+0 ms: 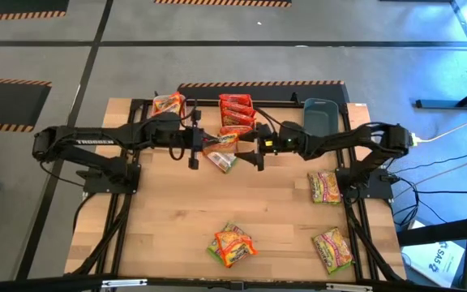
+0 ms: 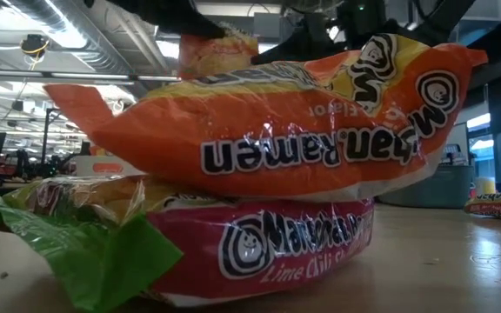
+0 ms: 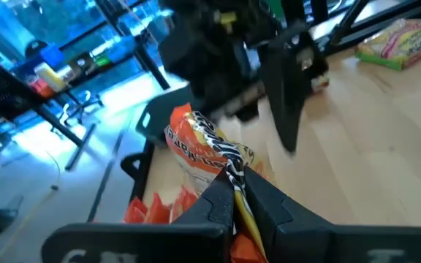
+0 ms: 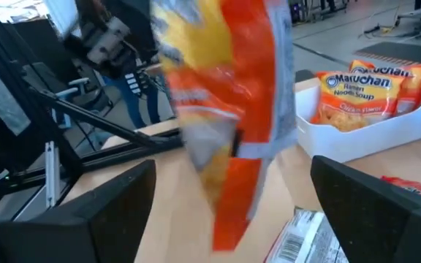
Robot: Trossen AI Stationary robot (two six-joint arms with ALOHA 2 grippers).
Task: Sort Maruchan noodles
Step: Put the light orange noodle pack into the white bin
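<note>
Robotics lab floor.
Hazard-striped tape (image 1: 10, 15) on grey concrete floor (image 1: 217, 61), exposed ceiling ducts (image 2: 76, 26), cluttered workbenches (image 3: 50, 73) behind.

Packets (image 1: 236, 111) in bin (image 1: 251, 104) (table's (image 1: 177, 211) far edge).

Three bins stand at the table's far edge: one white bin (image 1: 156, 105), one orange bin (image 1: 220, 109) and one grey-blue bin (image 1: 319, 118). Six noodle packets are outside the bins. Two green-yellow packets (image 1: 324, 186) (image 1: 332, 248) lie singly. One pile has two: an orange packet (image 2: 268, 130) and a pink-and-green packet (image 2: 94, 252). One silvery-backed packet (image 1: 224, 161) lies alone, and one raised orange packet (image 1: 220, 143) is above it. The packets inside the white and orange bins overlap too much to count. Two arms (image 1: 79, 144) (image 1: 355, 138) are present.
</note>
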